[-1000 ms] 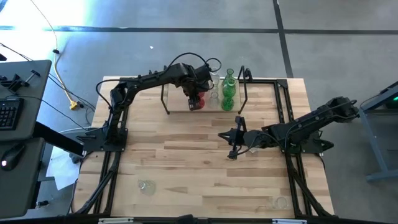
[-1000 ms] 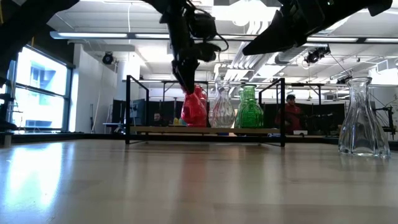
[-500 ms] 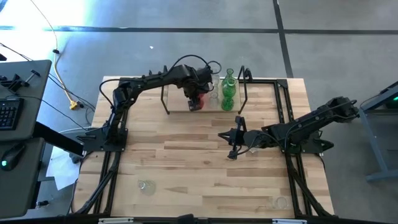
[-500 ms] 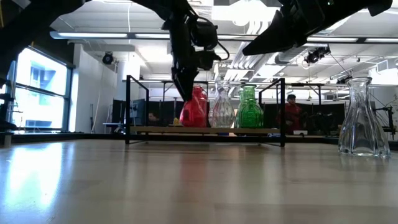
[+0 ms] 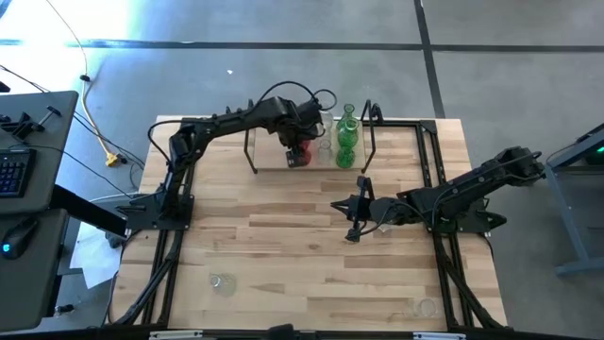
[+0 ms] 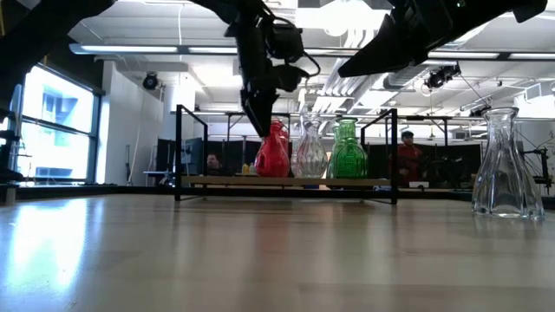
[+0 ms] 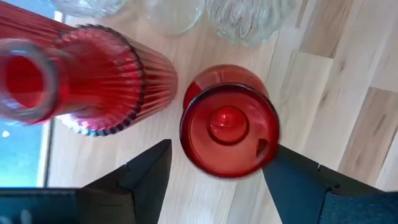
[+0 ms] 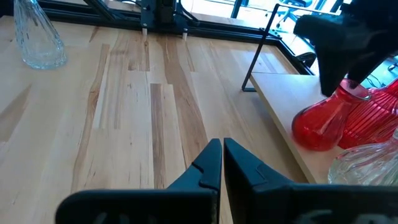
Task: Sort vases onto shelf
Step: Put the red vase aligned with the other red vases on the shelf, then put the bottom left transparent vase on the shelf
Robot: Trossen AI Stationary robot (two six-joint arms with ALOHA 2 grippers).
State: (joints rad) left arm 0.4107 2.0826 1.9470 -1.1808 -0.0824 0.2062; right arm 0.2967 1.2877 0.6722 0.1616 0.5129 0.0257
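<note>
Since a second ago the smooth red vase [image 6: 272, 154] has gone from tilted in the left gripper [image 7: 217, 171] to upright on the shelf [image 5: 274, 159], and the fingers have spread clear of it. A ribbed red vase [image 7: 81, 81] stands at its ten o'clock. The right gripper [image 8: 222, 163], clenched empty, hovers mid-table.

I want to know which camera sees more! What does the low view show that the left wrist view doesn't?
Only the low view shows the green vase on the shelf, a clear vase standing apart on the table, and people in the room behind. Only the left wrist view shows the left claw open, a finger either side of the smooth red vase, seen from above, and the ribbed red vase beside it. Both show the smooth red vase and a clear ribbed vase.
</note>
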